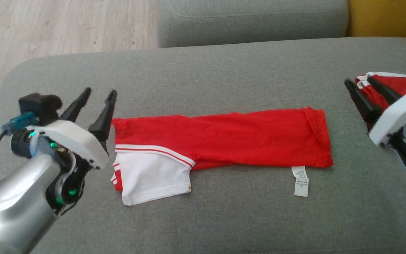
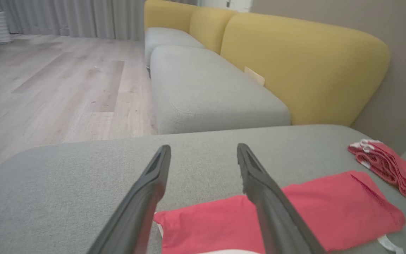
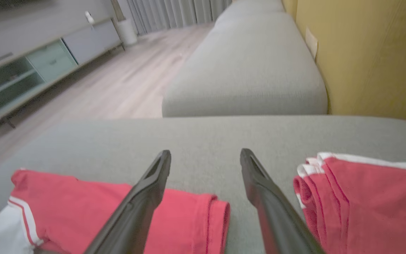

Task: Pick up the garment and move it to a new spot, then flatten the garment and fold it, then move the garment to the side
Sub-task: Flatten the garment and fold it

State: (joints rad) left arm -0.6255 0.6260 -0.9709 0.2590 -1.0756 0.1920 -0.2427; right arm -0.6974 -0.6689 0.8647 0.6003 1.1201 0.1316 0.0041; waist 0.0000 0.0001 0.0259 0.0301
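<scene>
The garment [image 1: 224, 137] is a red shirt with a white, red-striped sleeve, folded lengthwise into a long band across the grey seat cushion [image 1: 203, 218]; a white care label sticks out below its right end. My left gripper [image 1: 99, 92] hovers open just beyond the garment's left end, fingers empty. At the far right my right gripper [image 1: 358, 82] is open too, between the garment's right hem and another folded red garment [image 1: 386, 84]. The left wrist view shows the garment [image 2: 330, 208] under my right finger; the right wrist view shows its hem [image 3: 203, 218] below the open fingers.
A stack of folded red-and-white clothes [image 3: 361, 201] lies at the cushion's right edge. A second grey cushion [image 1: 252, 21] and yellow backrest [image 2: 294, 60] stand beyond. Wood floor [image 1: 48, 28] lies to the left, past the cushion's rounded edge.
</scene>
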